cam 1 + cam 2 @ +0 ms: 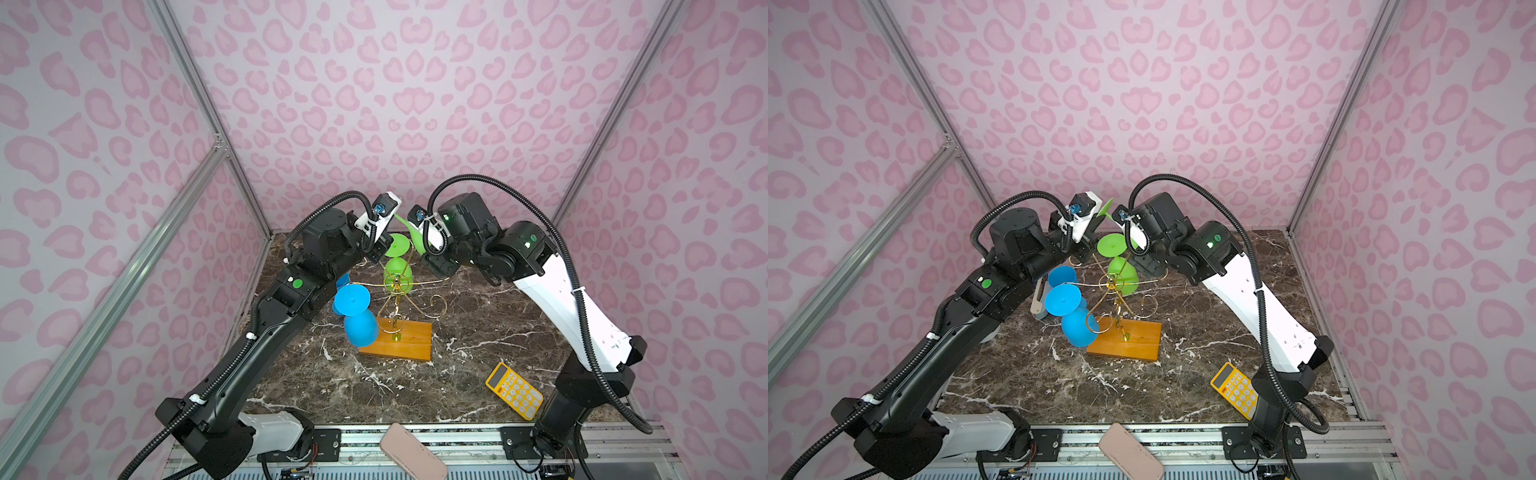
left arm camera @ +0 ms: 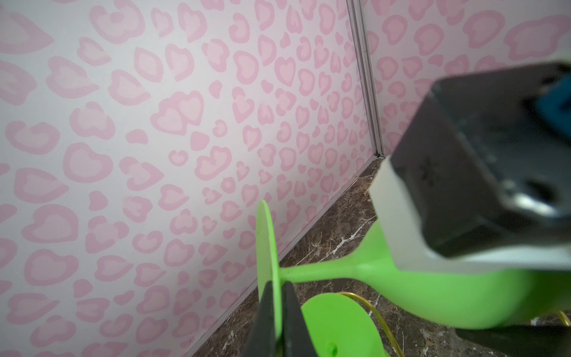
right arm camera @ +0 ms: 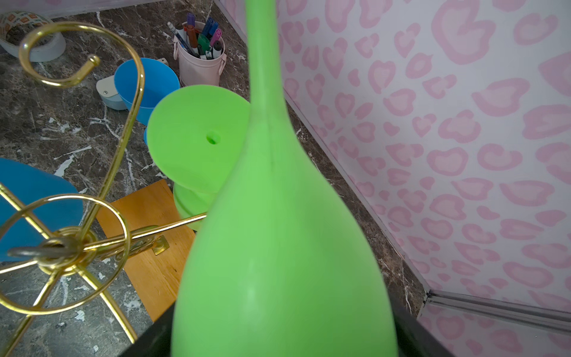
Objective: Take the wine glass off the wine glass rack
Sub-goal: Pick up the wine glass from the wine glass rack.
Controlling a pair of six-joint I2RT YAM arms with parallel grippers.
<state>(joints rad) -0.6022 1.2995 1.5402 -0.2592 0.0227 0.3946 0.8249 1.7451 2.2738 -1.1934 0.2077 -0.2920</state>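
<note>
A green wine glass (image 2: 448, 296) hangs in the air on its side behind the gold wire wine glass rack (image 1: 399, 338), clear of the rack's arms. My left gripper (image 2: 276, 287) is shut on the edge of its round foot (image 2: 265, 247). My right gripper (image 3: 284, 340) has a finger on either side of its bowl (image 3: 278, 247); whether the fingers press on it does not show. A second green glass (image 1: 398, 276) and a blue glass (image 1: 360, 330) hang upside down on the rack.
A blue cup (image 3: 145, 86), a pink pen holder (image 3: 199, 65) and a tape roll (image 3: 34, 40) stand at the back left. A yellow calculator (image 1: 514, 390) lies at the front right, a pink case (image 1: 413, 453) on the front rail. The back wall is close behind the held glass.
</note>
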